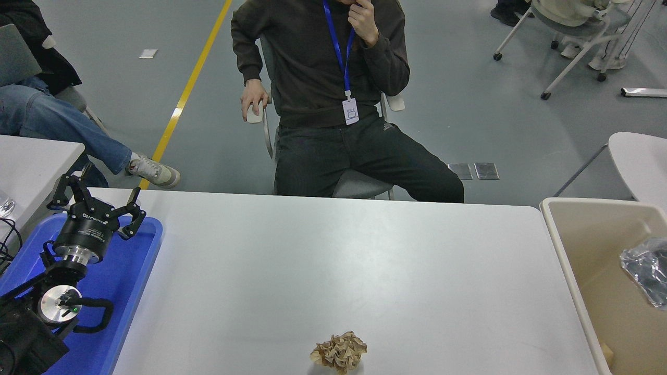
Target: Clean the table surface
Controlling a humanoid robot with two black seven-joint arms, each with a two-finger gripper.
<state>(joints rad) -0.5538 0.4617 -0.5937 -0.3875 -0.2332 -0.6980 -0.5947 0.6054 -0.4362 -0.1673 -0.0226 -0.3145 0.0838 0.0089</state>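
- Head view: the table surface [333, 271] fills the lower middle of the picture and serves as the landmark here.
- On its near edge, a little right of centre, lies a crumpled brown paper wad [339, 352], the only litter on it; by my judgement that is what the cleaning has left to remove.
- Off the table's right end stands a beige bin [565, 250], its rim close against the edge, probably so that litter can go straight in.
- A crinkled clear plastic piece [646, 276] shows inside the bin's outline; I cannot tell whether it is resting or falling.
- At the table's left end sits a blue tray [130, 291], and above it the left gripper [99, 204] is parked with fingers spread wide, holding nothing.
- The right gripper is out of sight.
- A seated person [333, 94] waits beyond the table's far edge, hands well away from it.
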